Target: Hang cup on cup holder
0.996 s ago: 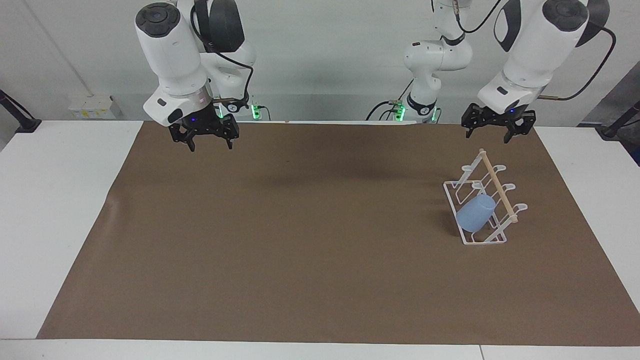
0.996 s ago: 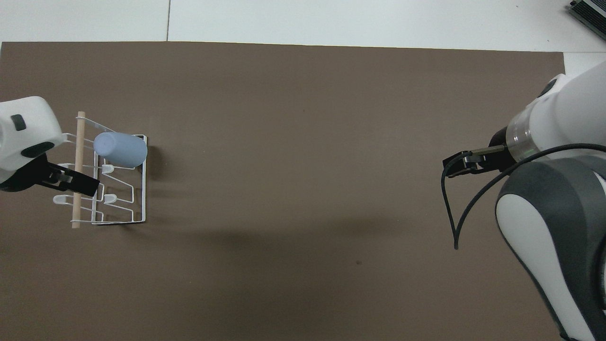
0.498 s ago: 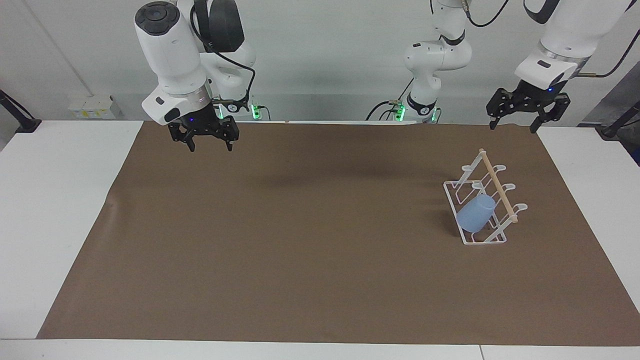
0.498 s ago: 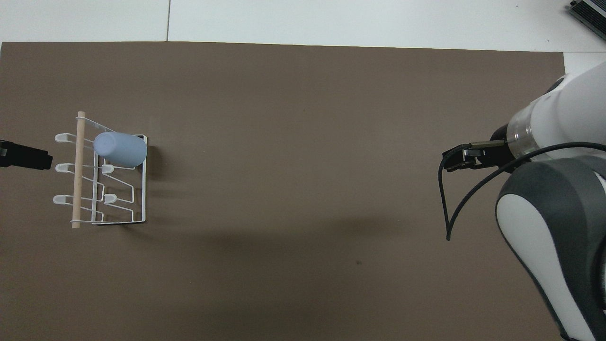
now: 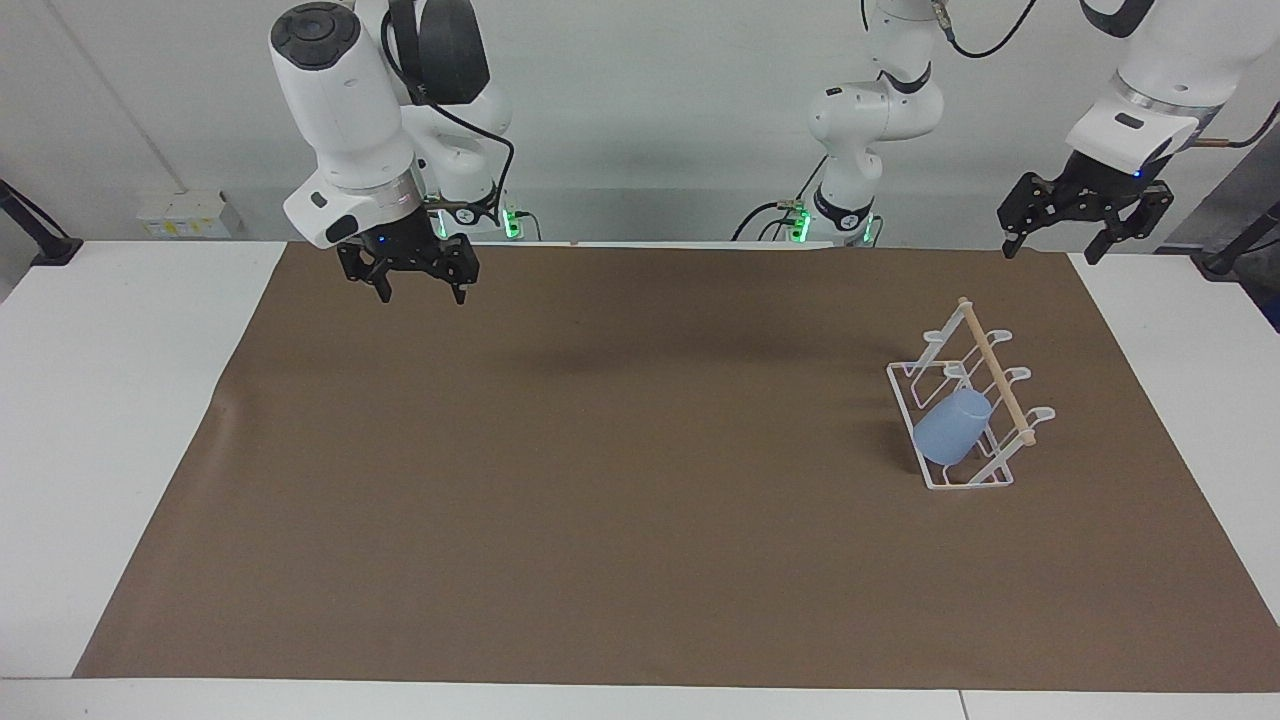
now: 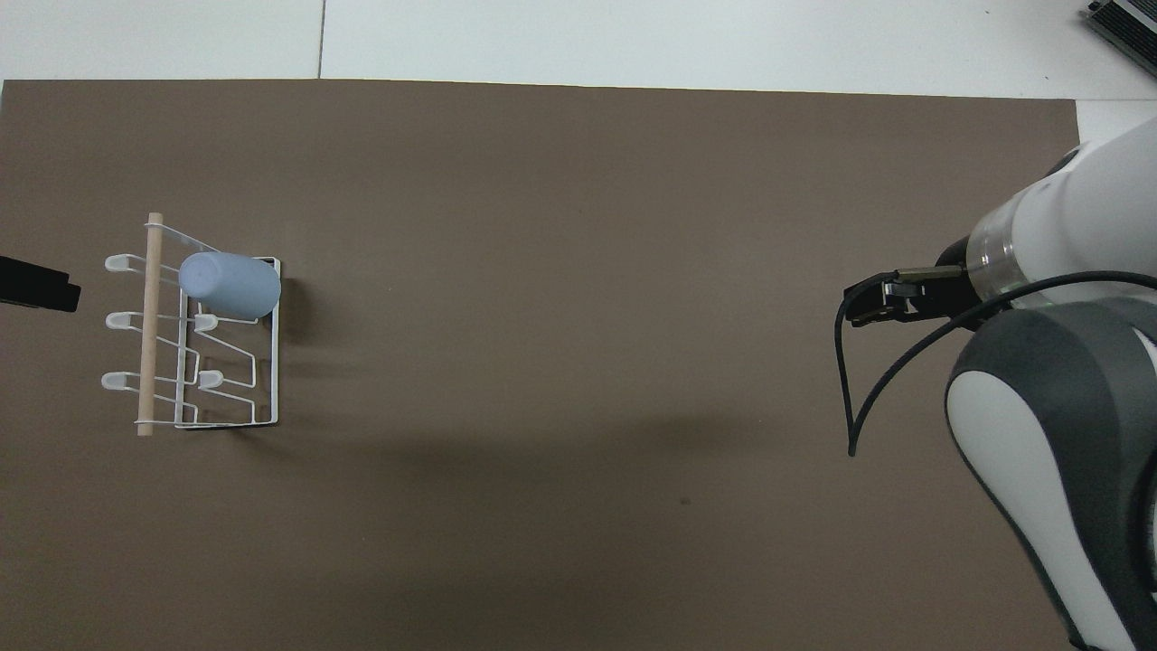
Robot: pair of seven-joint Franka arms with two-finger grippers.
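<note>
The light-blue cup (image 5: pixel 952 427) hangs tilted on a prong of the white wire cup holder (image 5: pixel 995 372), at the end of the rack farther from the robots. It also shows in the overhead view (image 6: pixel 230 284), on the cup holder (image 6: pixel 150 325). My left gripper (image 5: pixel 1050 252) is open and empty, raised in the air over the mat's edge at the left arm's end, apart from the rack. Only its tip shows in the overhead view (image 6: pixel 36 294). My right gripper (image 5: pixel 423 293) is open and empty, and waits above the mat's edge by its base.
A brown mat (image 5: pixel 600 480) covers most of the white table (image 5: pixel 110 400). The right arm's wrist and a looping black cable (image 6: pixel 850 389) hang over the mat at the right arm's end.
My left gripper has risen and drawn away from the cup holder toward the left arm's end of the table. The cup stays on the rack. The right arm has barely moved.
</note>
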